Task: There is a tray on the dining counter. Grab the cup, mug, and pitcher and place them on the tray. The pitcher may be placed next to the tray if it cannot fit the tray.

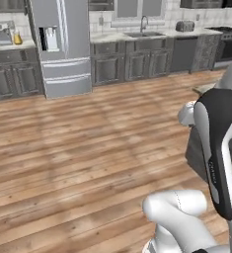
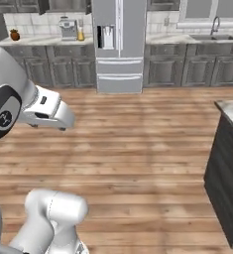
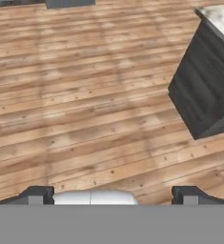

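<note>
The robot is standing out on the wooden floor (image 2: 138,149) of the kitchen, and the fetching is judged not yet begun. The gripper (image 3: 113,195) is hanging over bare floorboards, its fingers (image 3: 37,194) spread wide apart and carrying nothing. The dining counter (image 2: 232,111) is showing just a marble corner above dark side panels at the right edge of the right base view and the upper right of the hand view. The tray, cup and mug cannot be made out from here. A small amber vessel (image 2: 81,34) is sitting beside the coffee machine (image 2: 68,27) on the back counter (image 2: 38,40), left of the fridge (image 2: 119,44); it may be the pitcher, but it is too small to tell. The next move is likely calling for the base to drive toward one of the counters until the first item comes within the arm's reach.
</note>
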Available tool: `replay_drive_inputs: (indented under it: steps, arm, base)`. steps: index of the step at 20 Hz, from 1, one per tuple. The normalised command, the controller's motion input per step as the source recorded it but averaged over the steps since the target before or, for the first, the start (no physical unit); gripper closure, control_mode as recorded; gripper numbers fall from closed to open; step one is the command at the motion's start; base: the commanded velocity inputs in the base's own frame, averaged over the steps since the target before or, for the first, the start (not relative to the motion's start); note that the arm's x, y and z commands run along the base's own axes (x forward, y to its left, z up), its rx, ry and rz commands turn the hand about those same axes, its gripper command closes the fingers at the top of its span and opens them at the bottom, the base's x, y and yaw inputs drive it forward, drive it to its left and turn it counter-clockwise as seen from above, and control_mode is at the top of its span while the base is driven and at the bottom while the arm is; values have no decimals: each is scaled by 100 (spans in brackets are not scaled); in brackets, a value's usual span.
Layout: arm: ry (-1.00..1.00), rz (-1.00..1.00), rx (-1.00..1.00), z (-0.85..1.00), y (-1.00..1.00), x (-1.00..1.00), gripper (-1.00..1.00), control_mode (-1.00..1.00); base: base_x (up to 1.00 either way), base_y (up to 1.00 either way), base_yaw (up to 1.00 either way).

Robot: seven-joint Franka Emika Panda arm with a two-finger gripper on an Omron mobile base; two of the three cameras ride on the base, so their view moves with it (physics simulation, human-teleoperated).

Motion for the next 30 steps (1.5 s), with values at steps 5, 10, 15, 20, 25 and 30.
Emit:
replay_drive_inputs:
  steps: [5,10,15,20,25,30]
  arm:
    - [0,0,0,0,0,0,-100,100]
    - [0,0,0,0,0,0,-100,100]
    - [0,0,0,0,0,0,-100,100]
    - [0,0,0,0,0,0,-100,100]
    - [0,0,0,0,0,0,-100,100]
    - [0,0,0,0,0,0,-100,100]
  base:
    - [100,100,0]
    - [100,100,0]
    - [100,100,0]
    - [100,100,0]
    - [100,91,0]
    - [100,65,4]
